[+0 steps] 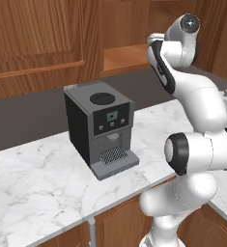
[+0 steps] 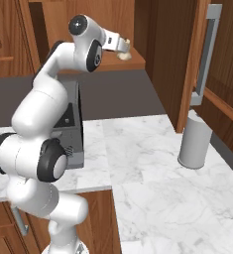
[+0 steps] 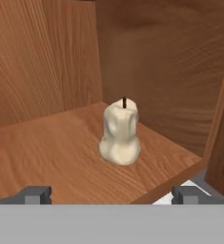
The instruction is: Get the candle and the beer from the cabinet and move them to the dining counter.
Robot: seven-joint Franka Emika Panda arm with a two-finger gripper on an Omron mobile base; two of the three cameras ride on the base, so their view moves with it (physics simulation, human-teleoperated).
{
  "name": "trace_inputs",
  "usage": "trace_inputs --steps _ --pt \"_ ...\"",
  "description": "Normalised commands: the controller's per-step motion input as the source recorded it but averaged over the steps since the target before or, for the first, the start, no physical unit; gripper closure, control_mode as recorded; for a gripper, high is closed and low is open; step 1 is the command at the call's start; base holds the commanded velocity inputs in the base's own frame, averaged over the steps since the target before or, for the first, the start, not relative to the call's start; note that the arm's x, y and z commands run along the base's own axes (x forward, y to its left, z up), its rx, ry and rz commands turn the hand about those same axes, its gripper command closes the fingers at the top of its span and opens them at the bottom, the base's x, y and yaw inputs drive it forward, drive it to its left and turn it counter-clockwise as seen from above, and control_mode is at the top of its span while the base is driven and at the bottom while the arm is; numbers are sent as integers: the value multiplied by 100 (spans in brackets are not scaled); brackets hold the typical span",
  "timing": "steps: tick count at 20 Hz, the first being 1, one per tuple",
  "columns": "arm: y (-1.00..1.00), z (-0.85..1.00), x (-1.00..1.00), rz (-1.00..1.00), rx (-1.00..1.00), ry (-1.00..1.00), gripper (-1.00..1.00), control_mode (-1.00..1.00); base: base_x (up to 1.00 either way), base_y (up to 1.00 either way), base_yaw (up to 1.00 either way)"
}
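Up on the cabinet shelf stands the candle — pale cream, lumpy, perhaps melted, dark wick upright — just ahead of the gripper, fingers spread wide, holding nothing.

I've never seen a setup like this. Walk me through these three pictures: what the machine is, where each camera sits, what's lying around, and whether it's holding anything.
This is a computer-rendered kitchen. The white jointed machine is a robot arm on a base that can drive. Two pictures come from cameras on that base, behind the arm to its left and right. The third comes from a camera on the hand, looking along the gripper, whose two dark tips stand wide apart at the bottom: open, holding nothing.

The arm is reaching up into the wooden cabinet. On its shelf, just ahead of the gripper, stands a small cream candle with a dark wick, also seen from the right camera.

On the marble worktop below sit a dark coffee machine and a grey cylinder.
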Motion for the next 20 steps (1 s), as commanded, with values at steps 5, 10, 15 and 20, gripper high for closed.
trace_inputs --steps 5,10,15,20 --pt "-10 0 17 0 0 0 -100 -100 0 0 0" --pt "-23 0 6 0 0 -4 -100 -100 0 0 0" --pt "-17 0 8 0 0 -3 -100 -100 0 0 0" --pt "-1 0 12 0 0 0 -100 -100 0 0 0"
